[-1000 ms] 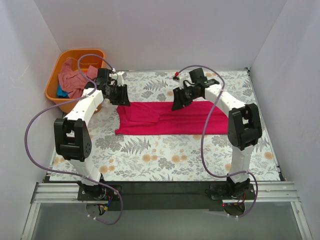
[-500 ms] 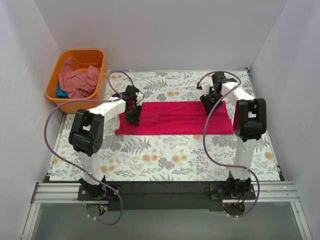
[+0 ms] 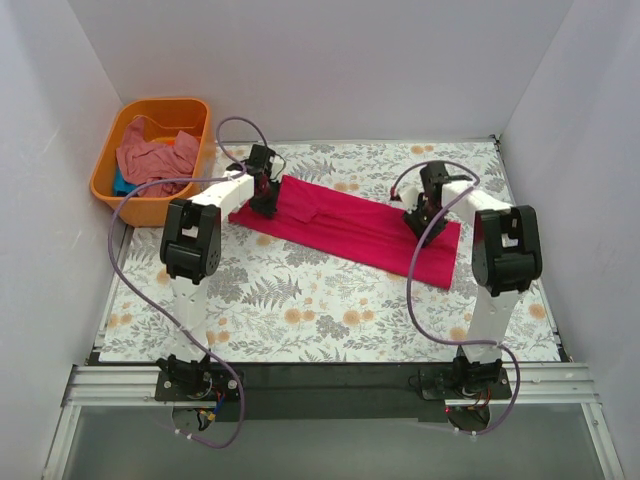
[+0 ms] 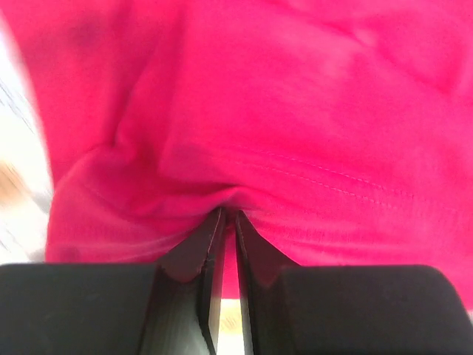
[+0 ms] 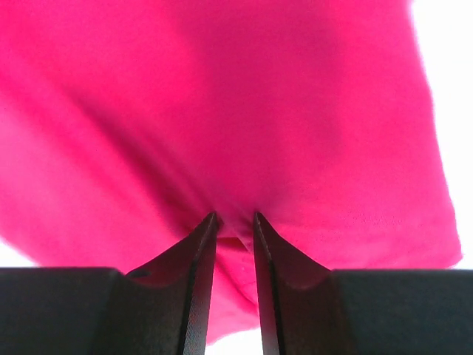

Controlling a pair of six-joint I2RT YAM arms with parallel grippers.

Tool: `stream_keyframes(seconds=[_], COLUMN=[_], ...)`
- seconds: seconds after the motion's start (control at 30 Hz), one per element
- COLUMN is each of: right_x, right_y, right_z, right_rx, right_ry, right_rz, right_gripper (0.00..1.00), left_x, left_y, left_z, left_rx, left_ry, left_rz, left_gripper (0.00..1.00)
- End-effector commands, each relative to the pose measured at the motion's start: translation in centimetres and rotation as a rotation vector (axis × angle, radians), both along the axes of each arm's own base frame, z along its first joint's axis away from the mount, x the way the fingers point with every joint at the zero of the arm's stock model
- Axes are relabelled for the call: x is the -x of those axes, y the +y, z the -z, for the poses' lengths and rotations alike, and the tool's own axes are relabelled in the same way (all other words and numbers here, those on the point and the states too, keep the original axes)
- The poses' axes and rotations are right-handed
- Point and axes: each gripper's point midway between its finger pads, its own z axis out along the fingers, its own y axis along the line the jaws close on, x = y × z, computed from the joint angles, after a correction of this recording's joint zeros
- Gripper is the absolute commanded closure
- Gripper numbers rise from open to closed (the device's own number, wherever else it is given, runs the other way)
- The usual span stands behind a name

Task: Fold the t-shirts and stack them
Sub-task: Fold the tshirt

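The crimson-pink t-shirt point(image 3: 355, 225) lies folded in a long band, slanting from back left to front right on the floral cloth. My left gripper point(image 3: 265, 200) is shut on its left end; the left wrist view shows the cloth point(image 4: 295, 111) pinched between the fingertips point(image 4: 229, 214). My right gripper point(image 3: 415, 222) is closing on the cloth near its right end; the right wrist view shows the shirt point(image 5: 222, 111) bunched between the fingertips point(image 5: 235, 218). The salmon-pink t-shirt point(image 3: 150, 160) and a bit of teal one point(image 3: 122, 186) lie in the tub.
The orange plastic tub point(image 3: 135, 115) stands at the back left corner of the floral table cloth point(image 3: 300, 300). White walls close in on three sides. Purple cables loop from both arms.
Both grippers came down onto the shirt's ends and the left one closed. The shirt has turned from lying straight across to slanting, its left end moved back and its right end moved forward.
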Motion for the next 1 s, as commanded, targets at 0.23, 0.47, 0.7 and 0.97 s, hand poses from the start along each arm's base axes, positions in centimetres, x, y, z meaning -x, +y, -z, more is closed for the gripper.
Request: stream_keyframes(seconds=[0.23,0.47,0.7,0.97], right_x=[15.3,9.7,9.3,14.7], right_y=[9.9,9.0,8.1,6.7], right_z=[-6.9,-6.9,-3.3,0.6], right_rx=[-0.389,-0.286,-0.179,-0.057], right_ry=[0.305,0.18,0.189,0.253], right_rz=[-0.196,-0.229,-0.245,-0.341], right_gripper=[0.67,0.69,0.75,0.76], left_x=[-12.4,-9.3,-5.2,-2.1], left_y=[-3.3,-4.2,-3.5,-3.1], left_z=[-6.9,-15.3,-16.1,-14.0], left_rx=[0.101,0.237,0.264,0.28], left_ry=[-0.294,-0.408,-0.349,-0.252], left_rz=[0.13,0.119,0.09,0.061], left_gripper=[0.83,0.6,0.59,0.59])
